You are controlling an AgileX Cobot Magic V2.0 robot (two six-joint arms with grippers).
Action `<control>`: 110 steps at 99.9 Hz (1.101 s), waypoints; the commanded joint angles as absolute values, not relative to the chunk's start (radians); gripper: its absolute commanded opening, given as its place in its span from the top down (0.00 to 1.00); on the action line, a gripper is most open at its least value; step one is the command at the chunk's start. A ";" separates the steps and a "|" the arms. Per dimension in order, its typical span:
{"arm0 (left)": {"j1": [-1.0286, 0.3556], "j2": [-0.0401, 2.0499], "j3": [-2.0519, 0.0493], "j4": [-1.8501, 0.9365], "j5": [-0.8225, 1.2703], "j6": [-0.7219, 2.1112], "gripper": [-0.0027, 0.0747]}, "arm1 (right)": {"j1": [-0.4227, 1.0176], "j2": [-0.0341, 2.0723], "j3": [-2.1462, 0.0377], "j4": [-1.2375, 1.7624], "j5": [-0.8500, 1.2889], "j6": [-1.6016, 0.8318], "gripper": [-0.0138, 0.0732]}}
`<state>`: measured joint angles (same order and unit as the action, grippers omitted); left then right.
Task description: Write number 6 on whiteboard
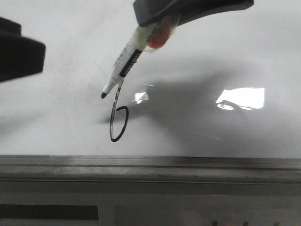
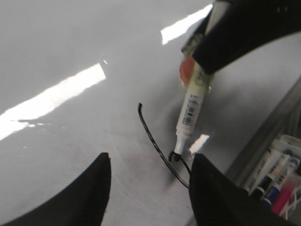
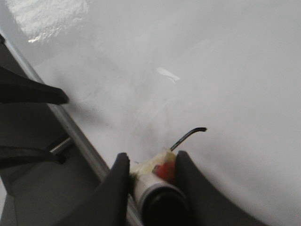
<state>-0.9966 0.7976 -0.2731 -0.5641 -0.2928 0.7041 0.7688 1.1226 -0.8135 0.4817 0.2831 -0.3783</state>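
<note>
My right gripper [image 1: 157, 28] was clamped on the marker [image 1: 124, 63], its tip just off the whiteboard [image 1: 56, 117] with the 6 [image 1: 118, 123] below it, so I judged a straight lift best, to avoid smearing wet ink.

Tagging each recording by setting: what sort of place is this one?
Probably an office or lab writing station, though little beyond the board shows. A glossy whiteboard fills the view, edged by a grey metal ledge; spare markers lie beside it, and the right gripper holds a marker over a drawn 6.
</note>
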 commanded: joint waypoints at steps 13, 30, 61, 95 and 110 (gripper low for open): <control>-1.005 0.851 -0.309 -0.538 -0.340 0.701 0.51 | 0.843 1.100 -0.845 0.483 0.237 -0.393 0.91; -1.031 0.898 -0.350 -0.533 -0.313 0.699 0.51 | 0.882 1.100 -0.845 0.491 0.226 -0.393 0.91; -1.131 1.000 -0.378 -0.515 -0.354 0.699 0.51 | 0.896 1.100 -0.845 0.491 0.224 -0.393 0.91; -1.131 1.008 -0.378 -0.602 -0.401 0.699 0.98 | 0.896 1.100 -0.845 0.491 0.240 -0.393 0.91; -1.131 1.008 -0.378 -0.603 -0.389 0.699 0.99 | 0.896 1.100 -0.845 0.491 0.242 -0.393 0.91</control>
<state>-1.1261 1.0149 -0.3480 -0.5937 -0.3237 0.7064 0.8976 1.1226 -0.8135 0.4785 0.2918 -0.3820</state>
